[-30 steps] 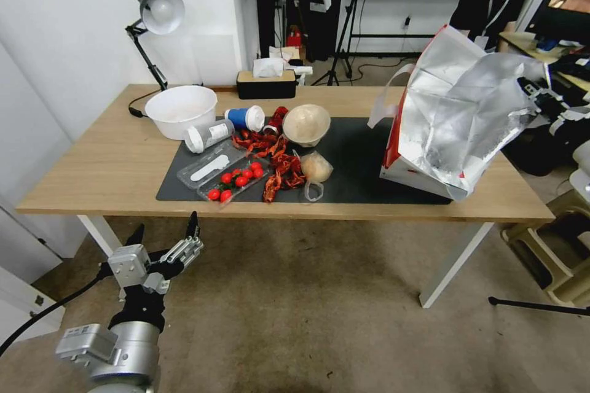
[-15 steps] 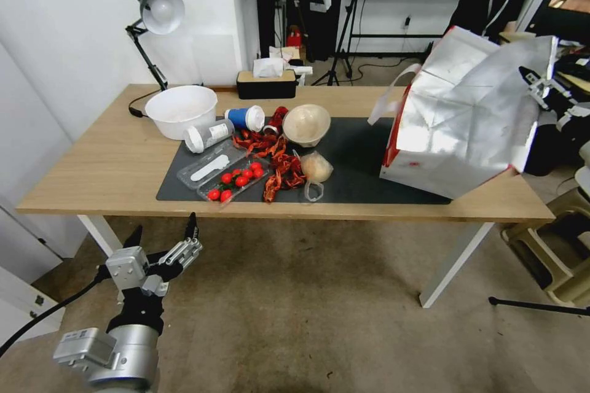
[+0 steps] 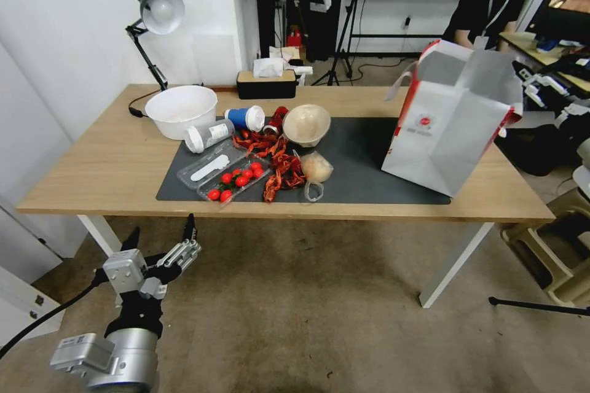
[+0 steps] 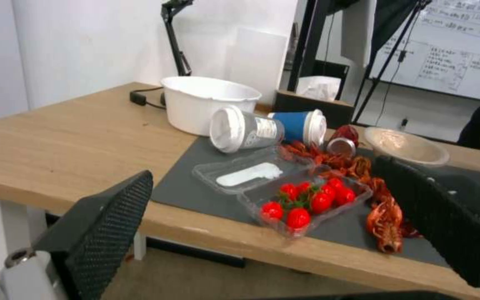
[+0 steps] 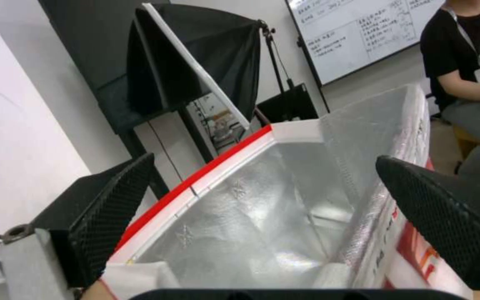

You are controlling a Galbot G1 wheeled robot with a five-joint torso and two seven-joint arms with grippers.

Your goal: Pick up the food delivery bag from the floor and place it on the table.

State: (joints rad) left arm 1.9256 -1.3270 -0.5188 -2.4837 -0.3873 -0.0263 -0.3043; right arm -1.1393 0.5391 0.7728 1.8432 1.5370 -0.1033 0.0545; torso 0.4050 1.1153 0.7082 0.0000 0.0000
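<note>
Bag: one food delivery bag (image 3: 447,115) stood upright on the right end of the table (image 3: 98,166), its base partly on the dark mat (image 3: 362,163), mouth open, foil lining showing in the right wrist view.
Right gripper: one right gripper (image 3: 533,83) sat just beside the bag's upper right edge, its two fingers (image 5: 106,208) spread wide on either side of the bag's mouth, holding nothing.
Left gripper: one left gripper (image 3: 161,239) hung low before the table's front edge, above the floor (image 3: 319,319), fingers wide apart and empty.
Bowls: two, one white bowl (image 3: 180,110), one tan bowl (image 3: 306,124).
Cups: two lying cups (image 3: 226,126).
Trays: two clear trays (image 3: 222,172), one holding cherry tomatoes (image 3: 236,180).
Lamp: one desk lamp (image 3: 157,12).
</note>
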